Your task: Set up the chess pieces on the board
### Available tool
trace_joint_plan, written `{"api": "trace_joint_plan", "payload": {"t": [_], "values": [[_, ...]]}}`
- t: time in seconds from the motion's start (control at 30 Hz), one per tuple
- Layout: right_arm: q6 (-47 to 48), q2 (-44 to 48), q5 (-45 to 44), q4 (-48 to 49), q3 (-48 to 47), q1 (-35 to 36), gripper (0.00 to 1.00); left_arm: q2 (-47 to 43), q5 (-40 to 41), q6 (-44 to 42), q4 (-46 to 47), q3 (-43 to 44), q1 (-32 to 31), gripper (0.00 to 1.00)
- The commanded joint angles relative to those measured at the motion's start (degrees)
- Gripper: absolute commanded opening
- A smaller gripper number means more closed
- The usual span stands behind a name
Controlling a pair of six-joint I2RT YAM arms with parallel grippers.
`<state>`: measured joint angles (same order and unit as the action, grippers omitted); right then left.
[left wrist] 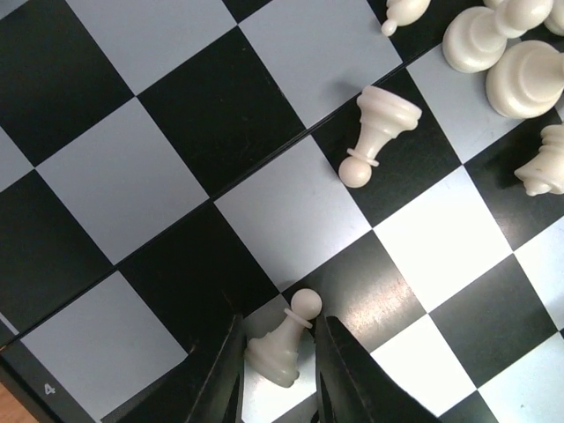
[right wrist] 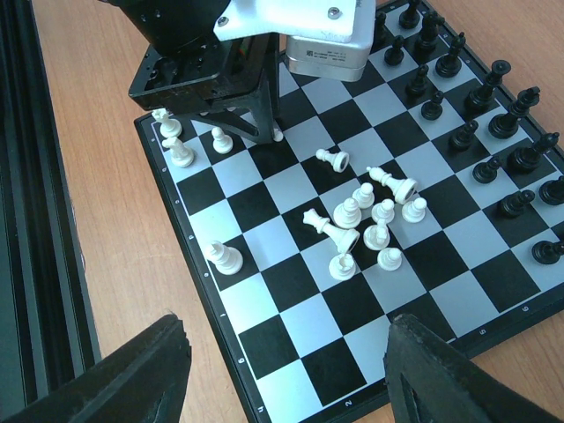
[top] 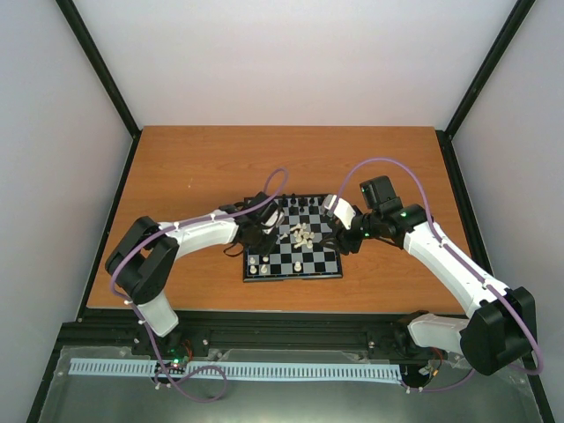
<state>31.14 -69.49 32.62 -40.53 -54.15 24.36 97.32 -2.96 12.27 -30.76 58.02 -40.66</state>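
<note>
Left gripper (left wrist: 280,388): fingers narrowed onto a white pawn (left wrist: 282,342), not yet gripping it, near the numbered edge of the board (right wrist: 304,313).
Right gripper (right wrist: 286,374): spread wide, holding nothing, above the board's right side.
Room around pawn: bare squares beside it; a toppled white piece (left wrist: 374,132) lies near.
Centre: loose white heap (right wrist: 370,220).
Far edge: black pieces (right wrist: 493,123) in rows.

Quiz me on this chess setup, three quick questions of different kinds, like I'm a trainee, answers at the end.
1. True or false: the right gripper is open and holds nothing.
2. Which pieces lie heaped in the middle of the board? A black; B cream-white; C both.
3. Fill in: the left gripper has its fingers either side of a white ____.
Key: 1 true; 2 B, the cream-white pieces; 3 pawn.
</note>
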Motion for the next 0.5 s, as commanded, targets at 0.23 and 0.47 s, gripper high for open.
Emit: {"api": "trace_joint_plan", "payload": {"t": [0.23,0.47], "values": [[0.8,0.0,0.9,-0.2,-0.2,-0.5,0.62,0.0,2.7,1.9,-3.9,-0.5,-1.9,0.24],[0.9,0.2,0.9,-0.3,-0.3,-0.5,0.62,0.4,3.6,2.0,-4.9,0.0,-2.7,0.27]]}}
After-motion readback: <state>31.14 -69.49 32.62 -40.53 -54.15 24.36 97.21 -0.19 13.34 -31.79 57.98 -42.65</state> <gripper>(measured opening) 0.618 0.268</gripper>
